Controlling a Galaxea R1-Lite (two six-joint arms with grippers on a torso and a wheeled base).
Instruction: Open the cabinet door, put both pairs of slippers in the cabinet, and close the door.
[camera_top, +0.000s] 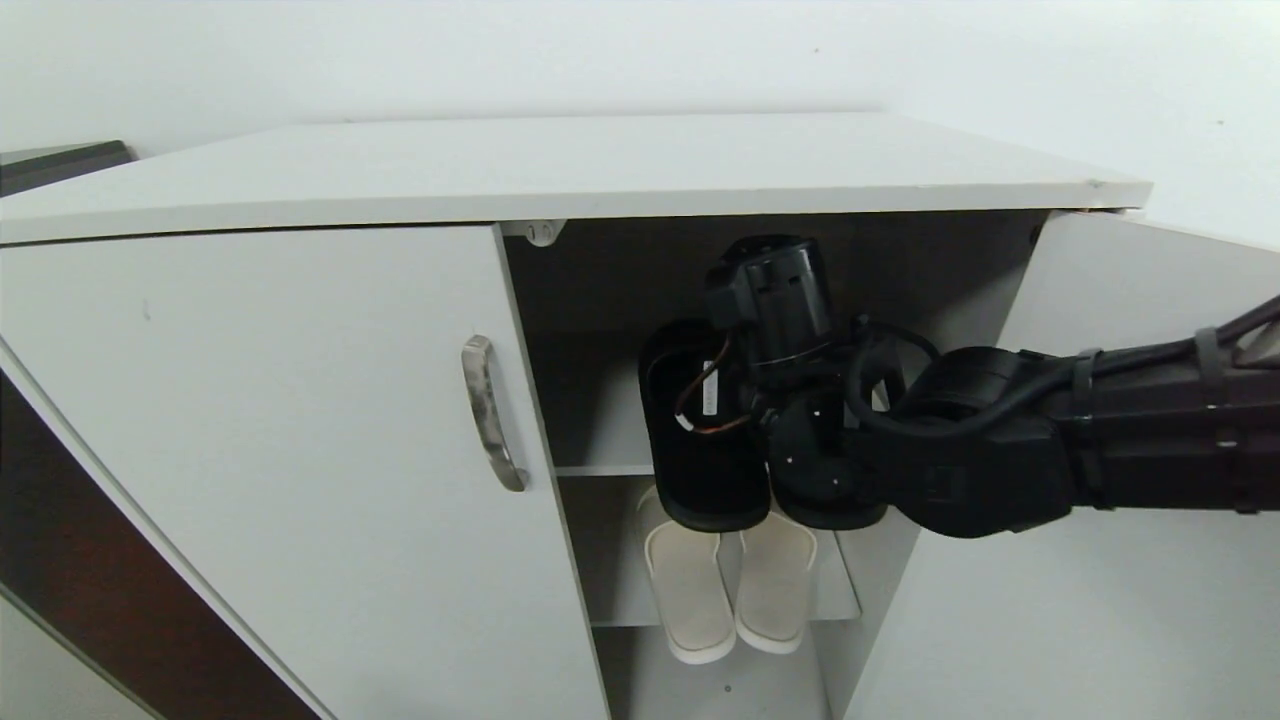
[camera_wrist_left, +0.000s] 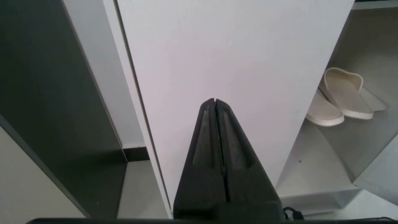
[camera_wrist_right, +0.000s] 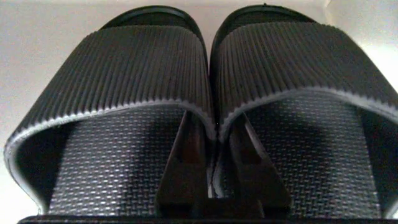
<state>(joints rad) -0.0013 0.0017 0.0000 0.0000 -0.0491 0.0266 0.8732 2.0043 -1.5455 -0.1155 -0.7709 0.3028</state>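
Could knock the black slippers, pinched in the right gripper, askew on the shelf edge; left gripper closed, empty.

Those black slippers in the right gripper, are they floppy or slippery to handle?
Likely fairly stiff: the black slippers show no droop held upright in the right gripper. Their ribbed, textured surfaces probably resist slipping. They look like light foam.

white slippers partly hidden behind black slippers, open door cut off
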